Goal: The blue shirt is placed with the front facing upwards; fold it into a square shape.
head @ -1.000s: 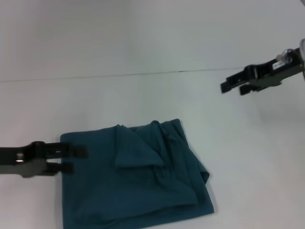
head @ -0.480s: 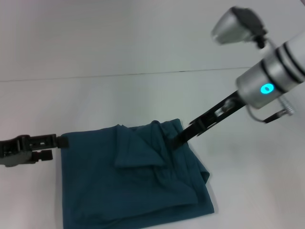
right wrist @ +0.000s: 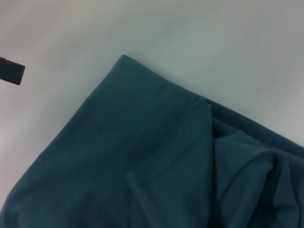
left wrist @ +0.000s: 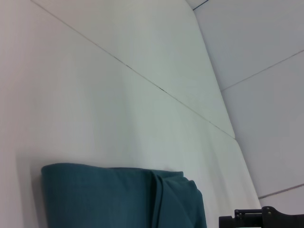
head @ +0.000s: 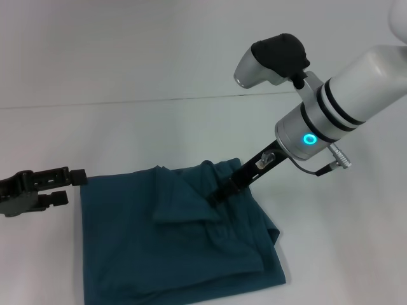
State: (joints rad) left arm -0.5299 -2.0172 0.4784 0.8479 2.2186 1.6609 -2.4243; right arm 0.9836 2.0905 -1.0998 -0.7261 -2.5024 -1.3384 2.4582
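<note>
A: Where was the blue shirt [head: 178, 235]?

B: It lay on the white table [head: 127, 133], low in the head view and a bit toward the robot's left. It was folded into a lumpy block, with a loose flap on top near the far edge and bunched folds on the side by the robot's right. Its near edge was cut off by the bottom of the picture, so I could not see the whole shape. No letters showed on it.

A: And the right gripper [head: 217, 195]?

B: It reached down from the big white arm toward the bunched part near the far edge. Its dark tips were still a little above the cloth. I could not tell if they were spread or closed, since dark fingers over dark cloth were hard to read. The right wrist view showed the shirt [right wrist: 156, 161] up close, and just a bit of a dark gripper at the left edge.

A: The left gripper [head: 63, 186]?

B: It sat just beside the shirt's far left corner, low over the table. Its two fingers were apart with a gap between them, holding nothing. The arm was cut off at the edge.

A: The left wrist view?

B: Just one shirt edge [left wrist: 118, 194] and a dark gripper bit [left wrist: 263, 219] in the corner
</note>
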